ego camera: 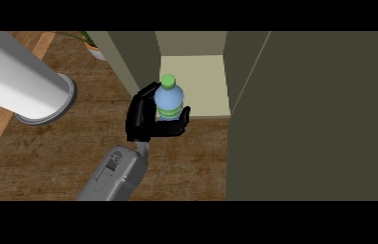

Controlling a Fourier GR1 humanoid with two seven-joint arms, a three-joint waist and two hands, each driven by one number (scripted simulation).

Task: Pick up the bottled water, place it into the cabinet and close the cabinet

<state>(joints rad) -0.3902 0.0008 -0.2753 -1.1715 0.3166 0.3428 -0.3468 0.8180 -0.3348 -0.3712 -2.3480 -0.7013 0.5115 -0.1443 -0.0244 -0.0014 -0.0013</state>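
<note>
1. Curled round the bottled water (168, 99), the one hand (151, 122) in view holds it upright, black fingers wrapping the lower body while the green cap and pale blue shoulder stand clear above them. Its grey forearm comes up from the lower edge, left of centre; which arm it is I cannot tell.
2. That puts the bottle in the hand, off the wooden surface (66, 153), just at the front edge of the cabinet's pale shelf (199, 83) and not yet resting on it.
3. Just to the hand's right stands the open cabinet door (303, 118), a broad dark panel. The cabinet's left wall (133, 58) is close on the other side, so the opening ahead looks narrow.
4. Farther left of the hand lies a large white cylinder (29, 88), and a potted plant (92, 45) sits beyond, near the cabinet's corner.
5. Risks, as I judge them: the fingers or bottle could clip the left wall or shelf lip going in and tilt the bottle; released too near the front edge, it might topple out or block the door from closing.
</note>
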